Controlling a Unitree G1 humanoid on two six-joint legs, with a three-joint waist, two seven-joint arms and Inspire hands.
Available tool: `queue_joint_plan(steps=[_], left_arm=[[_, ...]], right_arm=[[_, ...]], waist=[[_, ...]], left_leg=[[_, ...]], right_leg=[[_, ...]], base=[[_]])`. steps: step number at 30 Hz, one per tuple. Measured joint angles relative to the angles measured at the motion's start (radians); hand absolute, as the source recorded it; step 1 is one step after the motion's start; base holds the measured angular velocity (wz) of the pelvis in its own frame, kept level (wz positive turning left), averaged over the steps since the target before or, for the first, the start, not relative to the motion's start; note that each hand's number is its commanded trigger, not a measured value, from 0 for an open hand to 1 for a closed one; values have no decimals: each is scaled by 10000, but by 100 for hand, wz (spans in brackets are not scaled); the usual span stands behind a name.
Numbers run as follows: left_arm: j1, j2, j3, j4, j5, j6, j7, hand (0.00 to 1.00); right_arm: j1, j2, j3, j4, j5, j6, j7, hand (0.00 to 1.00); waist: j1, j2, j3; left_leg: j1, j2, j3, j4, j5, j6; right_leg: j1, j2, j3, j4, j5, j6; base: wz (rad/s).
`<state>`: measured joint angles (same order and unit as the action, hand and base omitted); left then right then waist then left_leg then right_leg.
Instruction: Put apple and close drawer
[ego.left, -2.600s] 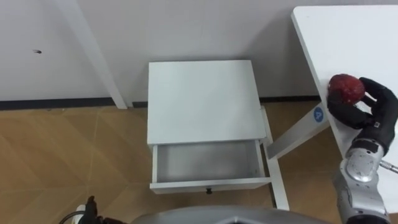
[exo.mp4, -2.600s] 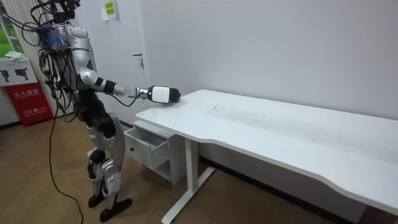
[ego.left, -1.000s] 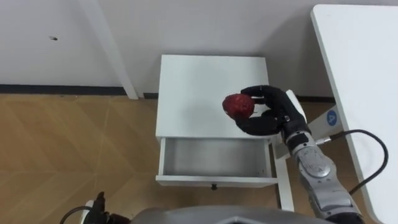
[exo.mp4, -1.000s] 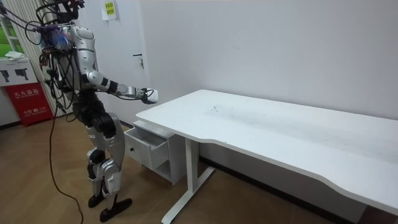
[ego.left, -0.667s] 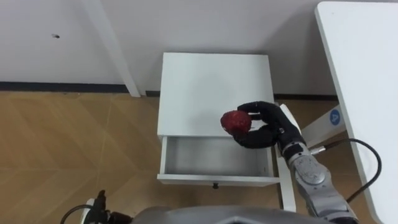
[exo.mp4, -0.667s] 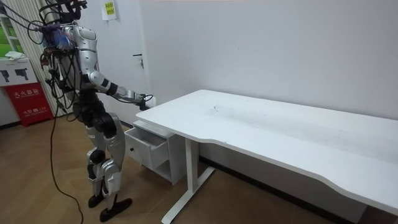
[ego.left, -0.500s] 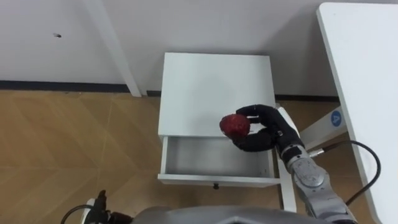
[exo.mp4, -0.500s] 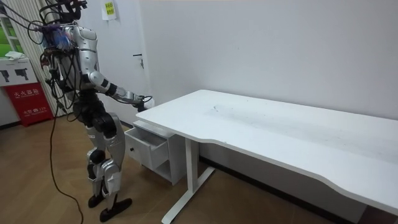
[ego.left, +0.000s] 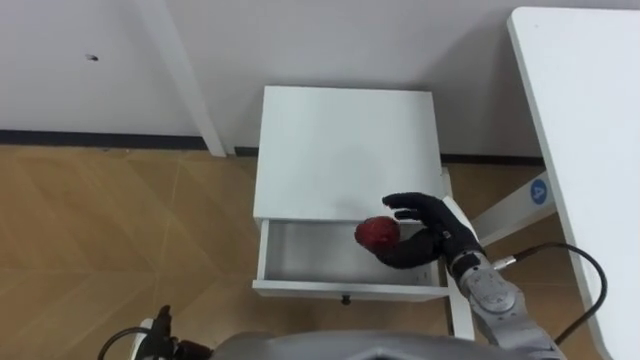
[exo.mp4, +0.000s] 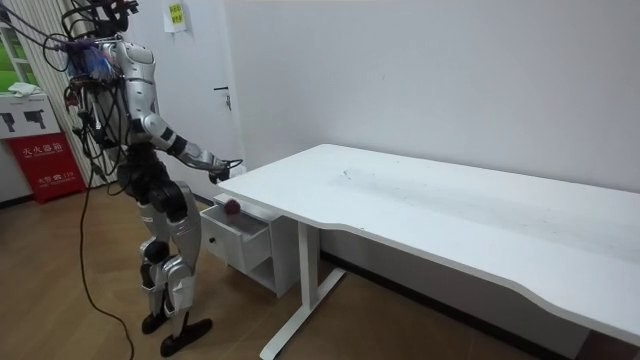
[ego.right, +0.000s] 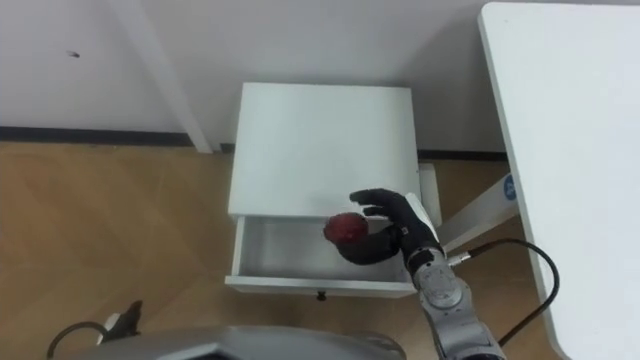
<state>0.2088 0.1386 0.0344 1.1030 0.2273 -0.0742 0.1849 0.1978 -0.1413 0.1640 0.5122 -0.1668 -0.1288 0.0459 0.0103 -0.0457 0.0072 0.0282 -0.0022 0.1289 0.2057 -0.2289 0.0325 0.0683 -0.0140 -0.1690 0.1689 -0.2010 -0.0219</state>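
Apple (ego.left: 377, 233), dark red, seen over the back part of the open drawer (ego.left: 300, 258), close under the cabinet's top edge. In the eye views you find it between the spread fingers and thumb of your right hand (ego.left: 432, 232). The room view places it clear below that hand, level with the drawer's upper rim, so the hand is unclenched and grasps nothing. Whether the apple already rests on the drawer floor you cannot tell. The drawer is pulled out of a small white bedside cabinet (ego.left: 345, 150) standing against the wall on a wood floor (ego.left: 120, 240), just beside the end of the white desk (ego.left: 590, 120). Your robot stands upright before the cabinet, right arm reaching forward and down over the drawer.
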Motion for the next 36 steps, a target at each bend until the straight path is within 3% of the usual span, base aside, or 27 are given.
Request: queue_joint_plan(steps=[23,27,31,34,35,36], left_arm=[[80,-40,18,-73,96,-18,273,0],[91,-46,34,-82,181,-50,303,0],[146,-51,42,-77,158,-61,294,0],[-22,-58,44,99,180,-70,162,0],[-179,-77,42,321,181,-58,82,0],[-273,-60,44,508,196,-59,-8,0]], right_arm=[[25,-3,-27,799,81,-8,-23,0],[-52,-6,-323,1777,146,-115,-116,0],[62,-6,-718,2634,283,-24,-212,0],[84,-53,-1261,3102,545,-12,-483,0],[80,-118,-1509,3425,668,18,-633,0],[84,-157,-1743,3682,828,111,-793,0]], waist=[[0,-50,-38],[5,-26,-70],[-28,49,-53],[-184,172,-7],[-179,295,-9],[-211,367,-7]], left_leg=[[17,6,72,-3,-1,1],[108,6,67,-4,-1,1],[157,3,46,126,-6,3],[-91,-101,74,540,-102,153],[-74,-113,140,554,-225,224],[-66,-198,185,605,-276,317]], right_leg=[[-13,-7,45,15,0,1],[69,-16,25,9,0,1],[181,-46,-51,90,-2,3],[-292,-240,-284,1176,-216,165],[-814,-378,-248,2341,-392,350],[-1520,-651,-258,3903,-399,376]], base=[[0],[0],[3],[14],[5],[6]])
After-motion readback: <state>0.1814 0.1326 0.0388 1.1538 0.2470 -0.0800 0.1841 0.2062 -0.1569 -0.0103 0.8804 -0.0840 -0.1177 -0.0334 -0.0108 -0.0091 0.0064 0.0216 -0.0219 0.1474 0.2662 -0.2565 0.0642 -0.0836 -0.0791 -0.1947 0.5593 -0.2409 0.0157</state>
